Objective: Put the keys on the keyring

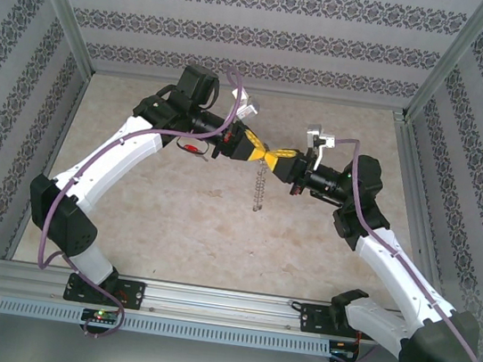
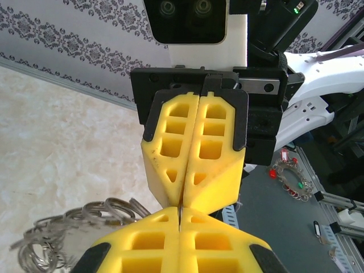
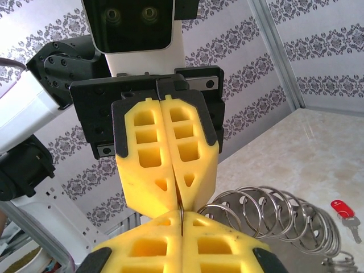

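Yellow fingers of the two arms meet tip to tip above the middle of the pale marbled surface (image 1: 172, 225). The left hand (image 1: 262, 151) is clenched, its fingers pressed flat together, and reaches in from the left. The right hand (image 1: 283, 156) is likewise clenched and reaches in from the right, its tips touching those of the left hand.

Both wrist views show a thin dark wire in the seam where the four fingertips meet, so each hand grasps the keyring (image 1: 260, 188) by its wire. The keyring hangs down from this meeting point. From above it appears as a narrow silvery string of small rings directed toward the near edge. Whether its lower end touches the surface cannot be told. In the left wrist view the rings bunch at the lower left of the clenched fingers. In the right wrist view they fan out to the right of the fingers as a row of overlapping silvery loops.

The key (image 1: 194, 148) has a red head and a short silver blade. It lies flat on the surface to the left of the keyring, beneath the left arm's wrist as seen from above, apart from both hands and from the rings. In the right wrist view it lies near the right edge, beyond the loops. Patterned walls (image 1: 244, 37) enclose the surface on three sides.
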`<act>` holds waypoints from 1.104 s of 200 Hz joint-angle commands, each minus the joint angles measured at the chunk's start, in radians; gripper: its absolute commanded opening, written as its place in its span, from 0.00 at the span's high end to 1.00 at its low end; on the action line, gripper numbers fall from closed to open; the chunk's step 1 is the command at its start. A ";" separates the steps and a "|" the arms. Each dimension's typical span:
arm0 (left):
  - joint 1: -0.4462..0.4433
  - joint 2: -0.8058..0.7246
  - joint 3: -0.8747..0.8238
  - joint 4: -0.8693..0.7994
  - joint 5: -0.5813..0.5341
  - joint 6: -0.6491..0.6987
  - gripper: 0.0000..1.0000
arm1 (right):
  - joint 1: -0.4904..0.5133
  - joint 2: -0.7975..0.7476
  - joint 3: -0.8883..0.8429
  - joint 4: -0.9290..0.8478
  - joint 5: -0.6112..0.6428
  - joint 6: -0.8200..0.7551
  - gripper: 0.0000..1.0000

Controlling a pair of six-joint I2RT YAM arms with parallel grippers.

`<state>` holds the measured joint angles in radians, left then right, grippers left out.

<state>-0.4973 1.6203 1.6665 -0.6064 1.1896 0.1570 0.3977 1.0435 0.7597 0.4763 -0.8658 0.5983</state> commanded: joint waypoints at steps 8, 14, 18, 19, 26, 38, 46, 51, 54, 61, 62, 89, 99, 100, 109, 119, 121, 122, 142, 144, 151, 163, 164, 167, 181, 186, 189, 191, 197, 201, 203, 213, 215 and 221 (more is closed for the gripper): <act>-0.001 0.002 0.027 0.043 0.049 -0.011 1.00 | 0.016 0.000 0.026 0.037 -0.010 -0.012 1.00; -0.001 -0.002 0.023 0.053 0.041 -0.023 1.00 | 0.016 -0.001 0.023 0.038 0.004 -0.015 1.00; -0.002 -0.004 0.019 0.065 0.032 -0.031 1.00 | 0.016 -0.005 0.021 0.036 0.017 -0.016 1.00; -0.002 -0.006 0.018 0.068 0.030 -0.033 1.00 | 0.016 -0.005 0.019 0.037 0.020 -0.017 1.00; -0.001 -0.014 0.006 0.091 0.013 -0.049 0.94 | 0.015 -0.012 0.012 0.039 0.045 -0.021 1.00; 0.003 -0.043 -0.032 0.154 -0.018 -0.086 0.80 | 0.009 -0.020 0.001 0.047 0.075 -0.020 1.00; 0.009 -0.066 -0.066 0.207 -0.025 -0.115 0.72 | 0.006 -0.024 -0.002 0.055 0.085 -0.017 1.00; 0.014 -0.080 -0.085 0.237 -0.033 -0.134 0.67 | 0.005 -0.023 -0.002 0.059 0.084 -0.014 1.00; 0.018 -0.088 -0.099 0.251 -0.038 -0.145 0.64 | 0.004 -0.023 -0.001 0.062 0.082 -0.014 1.00; 0.026 -0.105 -0.126 0.288 -0.047 -0.167 0.59 | 0.004 -0.022 0.002 0.065 0.080 -0.012 1.00; 0.028 -0.107 -0.129 0.293 -0.048 -0.170 0.58 | 0.004 -0.022 0.003 0.066 0.081 -0.012 1.00; 0.084 -0.176 -0.269 0.517 -0.079 -0.332 0.47 | 0.004 -0.026 0.006 0.082 0.105 -0.007 1.00; 0.101 -0.205 -0.336 0.630 -0.102 -0.404 0.44 | 0.004 -0.026 0.006 0.092 0.111 -0.001 1.00; 0.103 -0.207 -0.342 0.640 -0.103 -0.409 0.44 | 0.004 -0.025 0.006 0.092 0.111 0.000 1.00; 0.112 -0.228 -0.390 0.715 -0.120 -0.455 0.44 | 0.007 -0.026 0.006 0.102 0.119 0.005 1.00; 0.112 -0.242 -0.422 0.766 -0.127 -0.486 0.45 | 0.013 -0.029 0.005 0.111 0.131 0.009 1.00; 0.113 -0.243 -0.427 0.772 -0.127 -0.491 0.45 | 0.014 -0.029 0.004 0.113 0.133 0.010 1.00; 0.113 -0.244 -0.429 0.776 -0.126 -0.494 0.46 | 0.014 -0.029 0.004 0.114 0.135 0.010 1.00; 0.113 -0.247 -0.472 0.875 -0.120 -0.564 0.49 | 0.031 -0.029 0.003 0.136 0.167 0.017 1.00; 0.113 -0.247 -0.479 0.892 -0.120 -0.575 0.49 | 0.034 -0.029 0.004 0.137 0.171 0.017 1.00; 0.113 -0.247 -0.498 0.957 -0.119 -0.622 0.49 | 0.043 -0.028 0.005 0.144 0.180 0.015 1.00; 0.111 -0.242 -0.533 1.068 -0.124 -0.704 0.51 | 0.060 -0.022 0.009 0.150 0.200 0.009 1.00; 0.111 -0.242 -0.535 1.078 -0.125 -0.711 0.51 | 0.062 -0.022 0.010 0.151 0.201 0.008 1.00; 0.111 -0.240 -0.544 1.105 -0.128 -0.730 0.51 | 0.066 -0.020 0.011 0.153 0.204 0.008 1.00; 0.101 -0.236 -0.566 1.183 -0.133 -0.785 0.53 | 0.084 -0.008 0.020 0.158 0.220 0.003 1.00; 0.099 -0.234 -0.567 1.189 -0.133 -0.790 0.53 | 0.090 -0.003 0.022 0.158 0.223 0.000 1.00; 0.098 -0.235 -0.566 1.191 -0.133 -0.792 0.53 | 0.092 0.000 0.025 0.159 0.224 0.000 1.00; 0.095 -0.235 -0.567 1.191 -0.132 -0.792 0.53 | 0.094 0.002 0.026 0.160 0.225 -0.001 1.00; 0.092 -0.234 -0.565 1.194 -0.130 -0.793 0.54 | 0.099 0.008 0.030 0.160 0.226 -0.003 1.00; 0.089 -0.234 -0.567 1.196 -0.129 -0.796 0.54 | 0.100 0.012 0.033 0.161 0.227 -0.002 1.00; 0.088 -0.234 -0.565 1.196 -0.127 -0.795 0.54 | 0.101 0.013 0.034 0.161 0.228 -0.003 1.00; 0.081 -0.234 -0.562 1.194 -0.118 -0.793 0.54 | 0.106 0.020 0.037 0.161 0.228 -0.003 1.00; 0.079 -0.234 -0.563 1.195 -0.117 -0.792 0.55 | 0.105 0.022 0.038 0.162 0.228 -0.003 1.00; 0.076 -0.234 -0.562 1.194 -0.112 -0.794 0.55 | 0.107 0.024 0.039 0.163 0.229 -0.002 1.00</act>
<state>-0.4004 1.3979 1.0996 0.4622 1.0607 -0.5774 0.4946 1.0569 0.7593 0.5735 -0.6655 0.6022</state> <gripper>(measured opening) 0.456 0.065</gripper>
